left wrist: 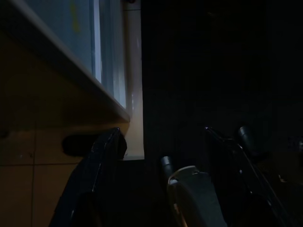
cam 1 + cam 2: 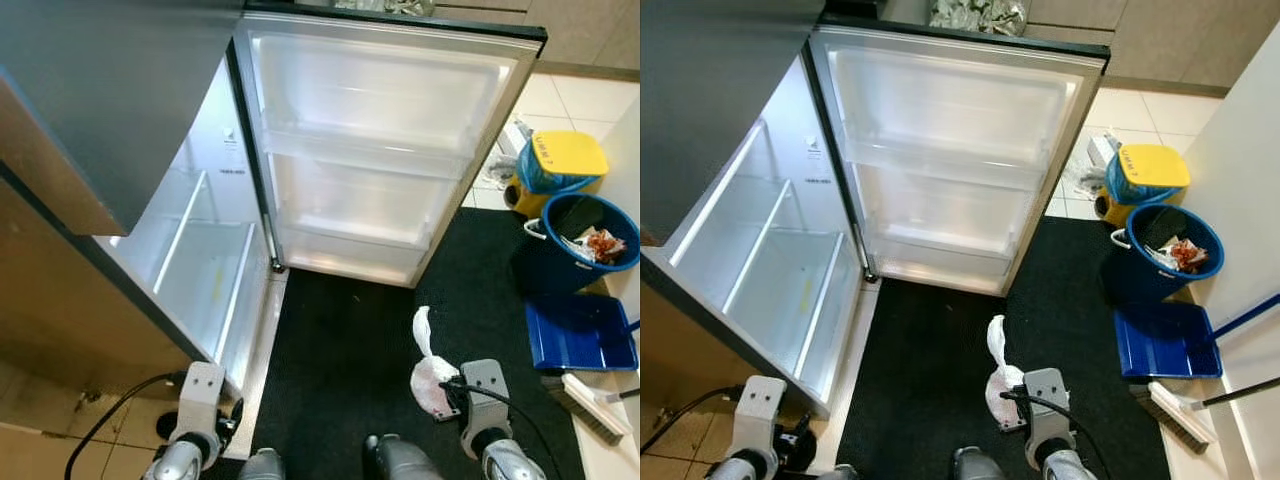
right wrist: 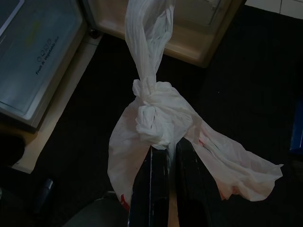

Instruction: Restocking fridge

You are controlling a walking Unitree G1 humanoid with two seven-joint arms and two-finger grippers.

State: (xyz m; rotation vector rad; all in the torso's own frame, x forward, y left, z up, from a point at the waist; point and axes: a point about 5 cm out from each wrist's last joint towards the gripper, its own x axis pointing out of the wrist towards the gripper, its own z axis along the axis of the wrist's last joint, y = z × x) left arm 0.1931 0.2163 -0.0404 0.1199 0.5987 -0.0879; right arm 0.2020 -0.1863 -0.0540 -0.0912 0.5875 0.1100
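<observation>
White knotted plastic bag (image 3: 156,118) is pinched in the right end effector (image 3: 165,147) above the black mat (image 2: 350,350); blue bucket (image 2: 585,235) stands well apart, by the open fridge door (image 2: 380,150).

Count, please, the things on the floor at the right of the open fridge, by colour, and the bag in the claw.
Blue: 2, the bucket and the dustpan
Yellow: 1, the yellow-lidded bin
White: 2, the knotted plastic bag in the right claw and the white-headed broom
Total: 5
</observation>
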